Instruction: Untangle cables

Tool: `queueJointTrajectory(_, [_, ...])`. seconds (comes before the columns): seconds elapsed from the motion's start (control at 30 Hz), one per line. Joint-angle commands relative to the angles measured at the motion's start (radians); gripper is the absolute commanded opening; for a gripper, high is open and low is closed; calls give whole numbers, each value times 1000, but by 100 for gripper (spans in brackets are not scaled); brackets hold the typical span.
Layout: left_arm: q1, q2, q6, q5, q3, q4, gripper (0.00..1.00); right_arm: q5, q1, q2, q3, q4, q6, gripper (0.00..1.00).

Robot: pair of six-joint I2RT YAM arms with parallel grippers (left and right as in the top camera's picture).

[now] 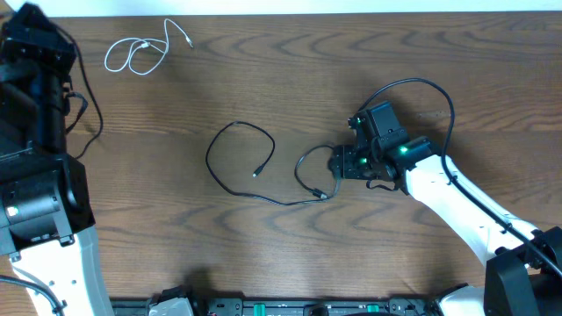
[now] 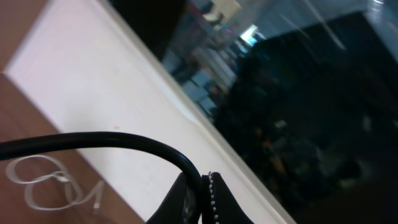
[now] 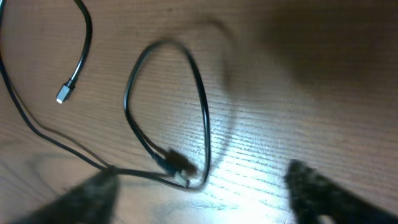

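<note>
The short white cable point(image 1: 136, 54) lies coiled at the table's far left, apart from the others; it also shows in the left wrist view point(image 2: 43, 180). One long black cable point(image 1: 230, 158) forms a wide loop at the centre, with its plug end point(image 1: 256, 173) inside the loop. Its other end makes a small loop that closes near a plug point(image 1: 323, 195). My right gripper point(image 1: 338, 163) is open and empty just right of the small loop point(image 3: 202, 106), its fingers point(image 3: 205, 199) either side of the plug point(image 3: 177, 165). My left gripper point(image 2: 202, 199) is shut on another black cable.
The left arm point(image 1: 35, 79) stands folded at the far left edge, with a held black cable point(image 2: 124, 142) arching from between the fingers. The right arm point(image 1: 457, 197) reaches in from the lower right. The table's far edge meets a white wall point(image 2: 124, 81).
</note>
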Motion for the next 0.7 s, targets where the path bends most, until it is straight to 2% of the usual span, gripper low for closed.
queueJointTrajectory(0.0, [3,4,34,103,13,14,8,7,-1,7,2,0,5,99])
queueJointTrajectory(0.3, [3,83,236,77,13,16,7,7,-1,7,2,-4,27,99])
queueJointTrajectory(0.67, [16,243,336,-141,13,17,7,17,0,7,1,-8,26,99])
